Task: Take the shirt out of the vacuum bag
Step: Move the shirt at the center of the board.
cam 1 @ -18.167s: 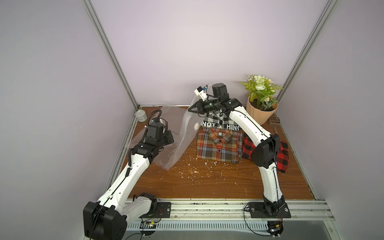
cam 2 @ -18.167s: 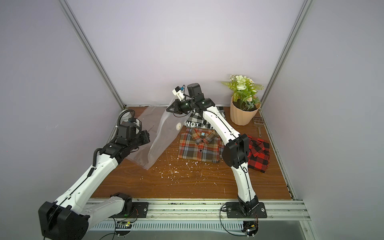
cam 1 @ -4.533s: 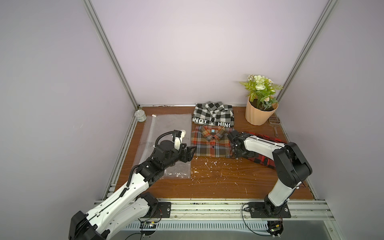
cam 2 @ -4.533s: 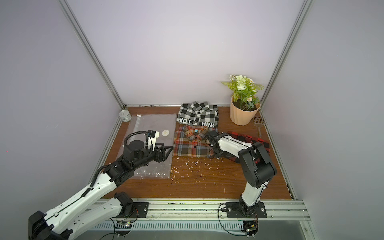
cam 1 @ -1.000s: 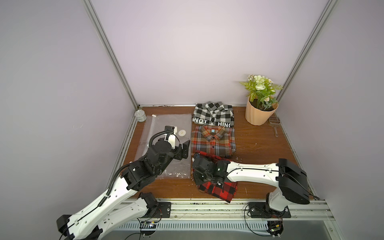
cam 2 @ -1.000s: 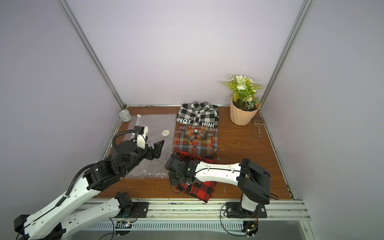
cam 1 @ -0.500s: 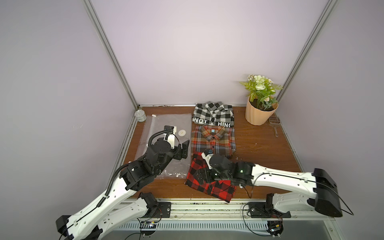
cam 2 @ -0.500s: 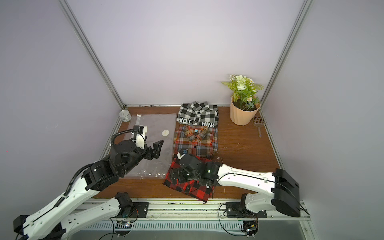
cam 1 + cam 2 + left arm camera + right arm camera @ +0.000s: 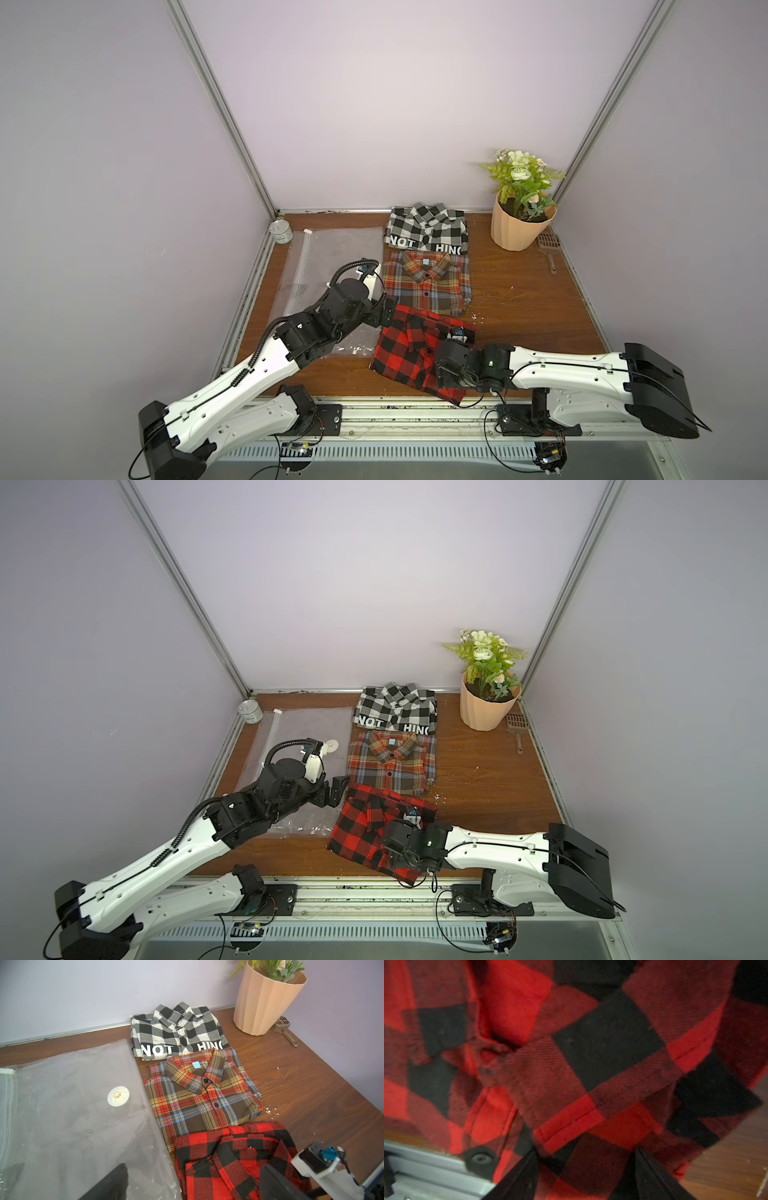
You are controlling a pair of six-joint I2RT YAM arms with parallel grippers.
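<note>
The vacuum bag [image 9: 72,1118] lay flat and appeared empty. Its zip strip [image 9: 270,742] and white slider [image 9: 277,711] ran along one long edge, and the round valve disc [image 9: 118,1096] sat near the opposite edge. Three folded shirts lay outside the bag in a row along that opposite edge. The red-and-black check shirt [image 9: 399,353], judged to be the task item, lay just beside the bag corner diagonal from the slider. The right gripper [image 9: 584,1150] stood over this shirt with its jaws apart, and no fold appeared pinched between them. The left gripper [image 9: 336,792] hovered above the same bag corner, jaws spread wide and empty. The shirt would probably handle as light, soft and limp. It was best taken at the collar or a thick folded edge, since a single layer would let it unfold. The bag film was probably thin and slippery. The black-and-white check shirt [image 9: 176,1032], at the slider end of the bag, bore the white letters "NOT" and "HING". The plaid shirt [image 9: 203,1101], beside the valve disc, carried a small blue collar label [image 9: 196,1065] that was too small to read.
</note>
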